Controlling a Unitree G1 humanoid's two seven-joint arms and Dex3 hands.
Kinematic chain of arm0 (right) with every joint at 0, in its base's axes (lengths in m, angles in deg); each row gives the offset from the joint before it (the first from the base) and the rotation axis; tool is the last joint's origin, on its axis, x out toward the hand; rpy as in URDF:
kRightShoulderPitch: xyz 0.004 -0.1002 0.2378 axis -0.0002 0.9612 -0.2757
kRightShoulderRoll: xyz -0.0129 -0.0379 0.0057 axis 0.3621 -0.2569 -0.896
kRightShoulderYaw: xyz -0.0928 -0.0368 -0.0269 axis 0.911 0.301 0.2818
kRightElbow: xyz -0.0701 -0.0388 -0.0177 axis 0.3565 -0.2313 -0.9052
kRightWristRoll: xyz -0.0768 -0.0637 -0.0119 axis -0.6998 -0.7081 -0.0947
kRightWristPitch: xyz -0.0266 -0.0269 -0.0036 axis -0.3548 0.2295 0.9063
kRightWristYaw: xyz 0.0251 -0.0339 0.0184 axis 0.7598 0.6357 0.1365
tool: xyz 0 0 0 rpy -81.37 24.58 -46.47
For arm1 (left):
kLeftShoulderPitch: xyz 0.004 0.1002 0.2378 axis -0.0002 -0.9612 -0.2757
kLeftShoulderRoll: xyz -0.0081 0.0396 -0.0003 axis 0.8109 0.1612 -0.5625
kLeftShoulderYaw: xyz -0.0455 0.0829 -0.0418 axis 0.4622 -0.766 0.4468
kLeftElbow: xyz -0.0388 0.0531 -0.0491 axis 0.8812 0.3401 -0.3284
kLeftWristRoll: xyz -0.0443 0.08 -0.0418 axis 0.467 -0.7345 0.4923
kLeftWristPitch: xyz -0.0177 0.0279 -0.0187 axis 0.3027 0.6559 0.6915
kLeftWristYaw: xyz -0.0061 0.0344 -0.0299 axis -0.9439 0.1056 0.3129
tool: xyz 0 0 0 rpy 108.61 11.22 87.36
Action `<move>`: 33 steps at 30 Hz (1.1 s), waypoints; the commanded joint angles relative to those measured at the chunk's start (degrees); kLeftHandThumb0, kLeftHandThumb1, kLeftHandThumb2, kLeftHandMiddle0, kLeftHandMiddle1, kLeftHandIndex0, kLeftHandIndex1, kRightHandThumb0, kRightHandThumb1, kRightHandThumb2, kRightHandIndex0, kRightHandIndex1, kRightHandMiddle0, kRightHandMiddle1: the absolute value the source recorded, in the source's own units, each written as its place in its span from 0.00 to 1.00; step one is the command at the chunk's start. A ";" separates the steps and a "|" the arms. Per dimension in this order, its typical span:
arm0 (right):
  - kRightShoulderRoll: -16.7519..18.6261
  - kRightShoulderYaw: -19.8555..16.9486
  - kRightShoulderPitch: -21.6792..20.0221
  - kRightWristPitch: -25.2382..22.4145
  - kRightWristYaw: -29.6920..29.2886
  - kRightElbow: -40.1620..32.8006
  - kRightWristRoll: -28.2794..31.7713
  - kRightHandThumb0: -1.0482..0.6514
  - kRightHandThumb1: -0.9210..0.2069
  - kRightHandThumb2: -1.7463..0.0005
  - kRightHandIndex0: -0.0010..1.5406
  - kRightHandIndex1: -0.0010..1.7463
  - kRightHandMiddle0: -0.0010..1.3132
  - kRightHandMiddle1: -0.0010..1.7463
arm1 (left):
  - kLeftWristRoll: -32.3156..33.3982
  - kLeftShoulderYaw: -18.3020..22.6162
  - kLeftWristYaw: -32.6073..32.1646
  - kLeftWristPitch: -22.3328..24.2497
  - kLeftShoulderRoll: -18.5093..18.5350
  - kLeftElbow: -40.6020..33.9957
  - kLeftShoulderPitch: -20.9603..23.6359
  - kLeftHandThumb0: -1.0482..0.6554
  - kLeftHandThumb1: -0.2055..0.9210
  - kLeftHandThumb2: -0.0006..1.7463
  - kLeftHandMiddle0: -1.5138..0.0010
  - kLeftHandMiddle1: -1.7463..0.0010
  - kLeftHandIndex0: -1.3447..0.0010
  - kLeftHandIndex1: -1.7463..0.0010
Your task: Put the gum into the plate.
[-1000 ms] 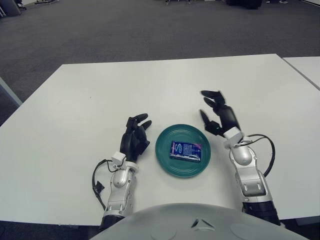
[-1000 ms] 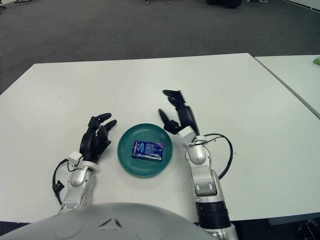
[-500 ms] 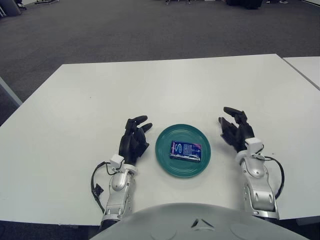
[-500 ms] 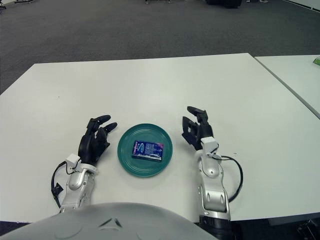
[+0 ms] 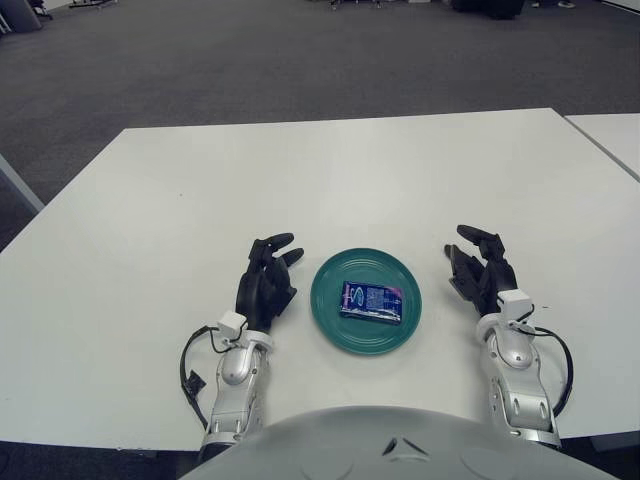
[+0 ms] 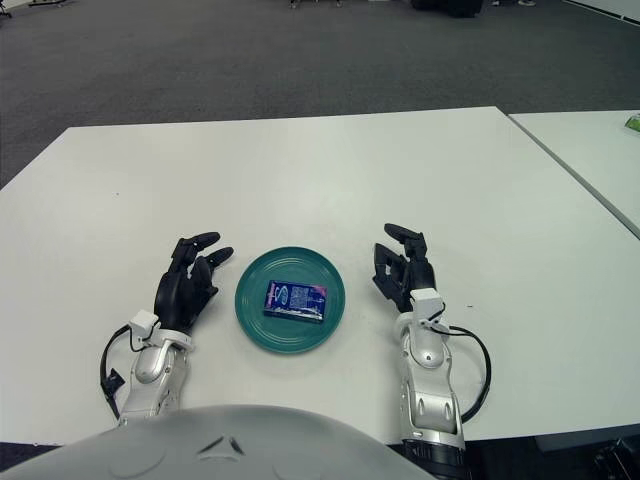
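On the white rectangular worktop (image 5: 330, 170), near its front edge, sits a round teal plate (image 5: 328, 310). Inside it, just right of centre, lies the small flat blue gum packet (image 5: 370, 302), lying flat and slightly askew. The left robot hand (image 5: 268, 280) shows just beside the plate's left rim, its dark fingers loosely extended and holding nothing. The right robot hand (image 5: 482, 268) shows a little apart from the plate's right side, fingers relaxed and part-spread, also empty.

Judging by this layout, the placing step looks complete: the gum is in the plate and neither hand touches it. The next move probably calls only for keeping both hands clear of the plate.

The right eye view alone shows a neighbouring white table (image 6: 590, 150) with a small green object (image 6: 632, 123) at the frame's edge.
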 commanded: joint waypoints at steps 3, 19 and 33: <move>0.75 0.89 1.02 -0.70 -0.31 4.27 0.52 0.28 0.00 0.65 0.34 0.37 0.00 0.61 | -1.70 -0.19 -1.64 4.01 -0.17 0.28 -3.01 0.16 1.00 0.46 0.77 0.41 0.85 0.28; 1.61 1.55 1.05 2.79 -1.36 9.89 1.09 0.32 0.08 0.59 0.36 0.45 0.00 0.62 | -0.78 -0.31 -1.51 8.30 -0.62 -3.90 -4.69 0.17 1.00 0.44 0.77 0.39 0.85 0.28; 2.62 0.92 0.60 10.46 -2.47 14.77 2.04 0.35 0.17 0.53 0.38 0.51 0.04 0.65 | -1.20 -0.39 -1.66 9.11 -0.79 -5.00 -5.16 0.18 1.00 0.45 0.77 0.39 0.86 0.28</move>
